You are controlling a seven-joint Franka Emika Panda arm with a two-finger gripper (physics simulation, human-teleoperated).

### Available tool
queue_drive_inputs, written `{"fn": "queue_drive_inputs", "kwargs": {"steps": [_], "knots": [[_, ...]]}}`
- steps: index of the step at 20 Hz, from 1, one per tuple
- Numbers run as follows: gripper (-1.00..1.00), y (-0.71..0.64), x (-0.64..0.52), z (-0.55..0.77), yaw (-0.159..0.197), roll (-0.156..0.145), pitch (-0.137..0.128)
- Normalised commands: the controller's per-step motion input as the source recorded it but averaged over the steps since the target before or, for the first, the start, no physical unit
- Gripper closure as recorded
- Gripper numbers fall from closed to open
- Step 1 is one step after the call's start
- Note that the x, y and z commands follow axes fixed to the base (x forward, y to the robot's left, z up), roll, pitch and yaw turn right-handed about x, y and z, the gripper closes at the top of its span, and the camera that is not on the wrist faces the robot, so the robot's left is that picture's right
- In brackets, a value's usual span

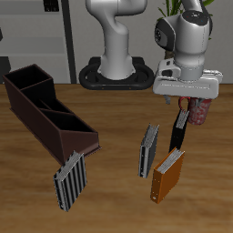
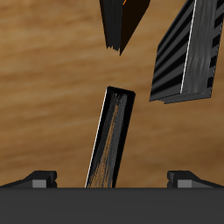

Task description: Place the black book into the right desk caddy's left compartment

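The tool (image 1: 183, 106) hangs above the black book (image 1: 178, 128), which stands upright on the wooden tabletop (image 1: 109, 196), well apart from the right desk caddy (image 1: 45, 109) and on the far side of the middle grey striped book (image 1: 148, 150) from it. In the exterior view the tool's fingers are mostly hidden behind its pale housing, and the book's top edge is in plain view below the housing; contact cannot be confirmed there. In the wrist view the black book (image 2: 112, 136) lies between the two fingertips (image 2: 39, 178), with open tabletop showing between each tip and the book's covers, so the tool reads as released, gripping nothing.

An orange-brown book (image 1: 168, 175) stands just beside the black book, nearer the tabletop's front edge; the wrist view cuts it off at the frame edge. The middle striped book stands just beside the black book as well. A second grey striped book (image 1: 69, 180) stands close by the caddy's sloped low end. A pink patterned mug (image 1: 197, 110) sits behind the black book, only its top edge hidden by the tool. The caddy's inner dividers are visible; its compartment floors are too dark to make out.
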Motion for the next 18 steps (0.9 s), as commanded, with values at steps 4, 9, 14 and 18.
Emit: {"fn": "queue_drive_inputs", "kwargs": {"steps": [4,9,14,18], "knots": [[-1.00,-0.06,0.12,-0.13,-0.002,-0.021,0.012],[-1.00,-0.03,0.09,-0.19,0.022,-0.016,0.010],[-1.00,0.00,0.01,-0.18,-0.008,-0.009,0.035],[-1.00,0.06,-0.03,-0.19,0.008,0.006,0.028]]}}
